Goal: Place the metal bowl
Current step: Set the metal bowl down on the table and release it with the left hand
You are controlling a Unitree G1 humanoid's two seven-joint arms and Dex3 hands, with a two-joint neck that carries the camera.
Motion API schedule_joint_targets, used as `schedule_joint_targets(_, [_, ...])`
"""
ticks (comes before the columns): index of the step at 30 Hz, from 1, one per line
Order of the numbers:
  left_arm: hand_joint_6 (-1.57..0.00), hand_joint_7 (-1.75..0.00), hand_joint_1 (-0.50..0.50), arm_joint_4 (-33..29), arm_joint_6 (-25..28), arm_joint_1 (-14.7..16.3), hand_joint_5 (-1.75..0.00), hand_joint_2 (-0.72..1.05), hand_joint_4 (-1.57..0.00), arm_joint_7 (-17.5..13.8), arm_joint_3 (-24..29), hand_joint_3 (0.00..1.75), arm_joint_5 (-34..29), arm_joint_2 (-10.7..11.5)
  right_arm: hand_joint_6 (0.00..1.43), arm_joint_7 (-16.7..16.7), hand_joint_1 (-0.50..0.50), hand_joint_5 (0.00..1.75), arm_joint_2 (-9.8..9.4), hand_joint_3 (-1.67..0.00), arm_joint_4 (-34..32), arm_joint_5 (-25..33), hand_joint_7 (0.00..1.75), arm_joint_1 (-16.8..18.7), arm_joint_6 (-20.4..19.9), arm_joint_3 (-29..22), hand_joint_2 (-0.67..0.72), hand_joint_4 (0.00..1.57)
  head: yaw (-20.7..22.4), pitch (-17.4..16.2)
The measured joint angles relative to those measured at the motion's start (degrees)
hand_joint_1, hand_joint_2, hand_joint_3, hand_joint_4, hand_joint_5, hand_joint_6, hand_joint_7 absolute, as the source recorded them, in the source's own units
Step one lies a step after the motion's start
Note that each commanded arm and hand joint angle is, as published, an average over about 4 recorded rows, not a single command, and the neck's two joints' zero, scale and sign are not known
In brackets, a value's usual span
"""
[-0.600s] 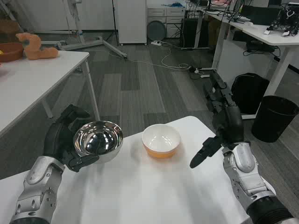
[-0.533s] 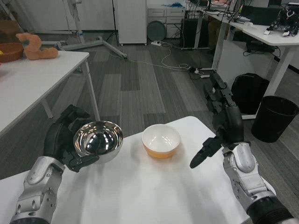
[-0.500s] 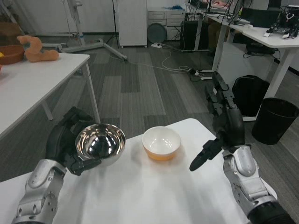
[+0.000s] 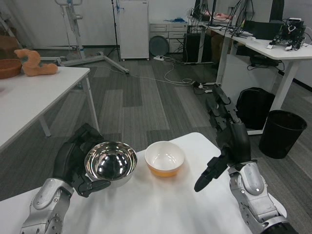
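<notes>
We saw the metal bowl (image 4: 111, 163) held by the left hand (image 4: 74, 161) near the table (image 4: 161, 207) far edge, mouth up, just left of the orange bowl (image 4: 165, 158); bare tabletop lay nearer us. Vs 0.6 s ago the view tilted up; bowl sat a bit closer to the orange one. Right hand (image 4: 229, 142) hovered w/ fingers spread, holding nothing.

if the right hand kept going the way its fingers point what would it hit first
Probably nothing close: the right hand points up and away past the table's far edge, over floor. The orange bowl sits off to its left.
</notes>
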Motion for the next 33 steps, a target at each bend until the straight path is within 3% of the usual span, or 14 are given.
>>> schedule_joint_targets(16, [-0.58, -1.71, -0.37, 5.8, -0.9, 4.3, -1.75, 1.00, -1.01, -0.3, -1.5, 1.57, -0.5, 0.4, 0.00, 0.0, -0.29, 0.00, 0.70, 0.00, -0.5, 0.0, 0.07, 0.3, 0.0, -0.9, 0.72, 0.00, 0.3, -2.7])
schedule_joint_targets(24, [-0.58, -1.68, -0.37, 10.2, -4.8, 3.8, -1.75, 1.00, -0.97, -1.3, -2.3, 1.57, -1.2, 0.5, 0.00, 0.0, -0.29, 0.00, 0.77, 0.00, -0.1, 0.0, 0.07, 0.3, 0.0, -0.8, 0.72, 0.00, 1.3, -5.7])
schedule_joint_targets(29, [-0.37, -1.66, -0.34, 12.0, -6.5, 3.5, -1.75, 1.05, -0.78, -1.4, -2.9, 1.57, -1.5, 0.7, 0.00, 0.0, -0.29, 0.00, 0.77, 0.00, 0.1, 0.0, 0.07, 0.3, 0.0, -0.8, 0.72, 0.00, 1.8, -6.6])
schedule_joint_targets(33, [-0.16, -1.50, -0.44, 12.9, -7.2, 3.5, -1.75, 0.96, -0.32, -2.7, -3.3, 1.61, -2.6, 0.7, 0.00, 0.0, -0.29, 0.00, 0.77, 0.00, 0.1, 0.0, 0.07, 0.3, 0.0, -0.8, 0.71, 0.00, 2.3, -7.1])
